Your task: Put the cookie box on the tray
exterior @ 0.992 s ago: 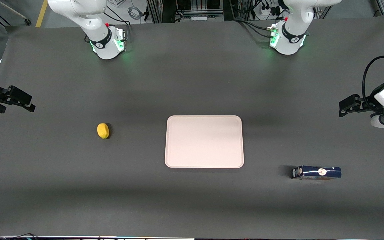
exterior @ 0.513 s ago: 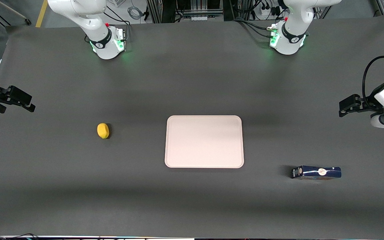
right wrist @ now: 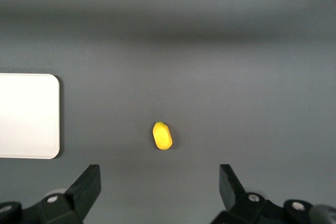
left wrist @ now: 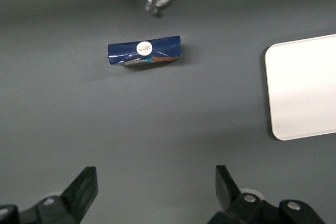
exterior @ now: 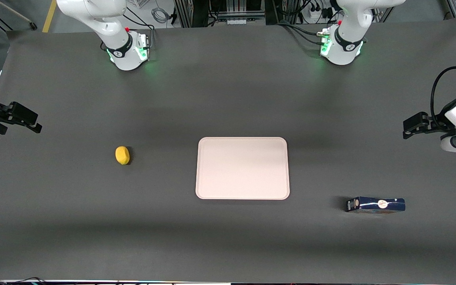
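Nothing moved; pincer (exterior: 409,127) wide, empty.

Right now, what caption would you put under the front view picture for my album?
Open gripper waits at the table's edge; cookie box lies beside the bare tray, lemon toward the parked arm's end.

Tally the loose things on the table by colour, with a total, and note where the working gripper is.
Dark blue: 1, cookie box
Pink-white: 1, tray
Yellow: 1, lump
Total: 3
Gripper open, above the table's working-arm end, holding nothing.
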You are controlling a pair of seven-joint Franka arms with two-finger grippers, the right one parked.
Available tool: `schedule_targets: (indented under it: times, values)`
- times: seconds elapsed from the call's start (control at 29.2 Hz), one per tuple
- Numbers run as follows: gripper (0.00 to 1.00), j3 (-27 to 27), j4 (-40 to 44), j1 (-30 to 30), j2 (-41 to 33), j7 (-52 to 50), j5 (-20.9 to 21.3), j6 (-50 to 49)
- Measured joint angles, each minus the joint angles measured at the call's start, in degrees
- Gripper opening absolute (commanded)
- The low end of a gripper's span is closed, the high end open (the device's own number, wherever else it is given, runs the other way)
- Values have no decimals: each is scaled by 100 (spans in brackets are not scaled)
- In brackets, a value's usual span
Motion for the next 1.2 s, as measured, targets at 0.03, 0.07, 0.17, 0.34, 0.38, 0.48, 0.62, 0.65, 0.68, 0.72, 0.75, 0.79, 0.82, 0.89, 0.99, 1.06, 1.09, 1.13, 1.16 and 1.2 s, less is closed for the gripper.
schedule_targets:
  times: [0.03,0.07,0.17,0.34,0.38,0.48,0.62,0.65,0.68,0.72,0.75,0.79,0.82,0.89,0.99,1.06,1.09,1.13,1.16,1.2]
  values:
    - [100,-1,2,0,1,70,1,0]
    - [100,-2,27,1,0,386,1,0]
    - [100,-6,136,5,52,1580,225,16]
    - [100,-6,297,10,159,2726,485,59]
    - [100,-6,331,11,185,2960,518,71]
    - [100,-6,429,14,278,3678,555,105]
    - [100,-6,582,17,434,4735,568,284]
    - [100,-6,614,18,472,5003,569,354]
    - [100,-6,643,18,508,5284,570,431]
    - [100,-7,667,18,544,5561,571,511]
    - [100,-7,686,19,578,5828,571,595]
    - [100,-7,697,19,606,6069,571,674]
    - [100,-7,705,19,636,6314,571,758]
    - [100,-7,714,19,687,6710,571,868]
    - [100,-7,725,19,754,7114,570,910]
    - [100,-7,730,20,798,7255,562,906]
    - [100,-7,731,20,822,7293,548,901]
    - [100,-7,731,20,845,7320,526,893]
    - [100,-7,732,20,869,7342,500,877]
    - [100,-7,733,21,892,7361,481,852]
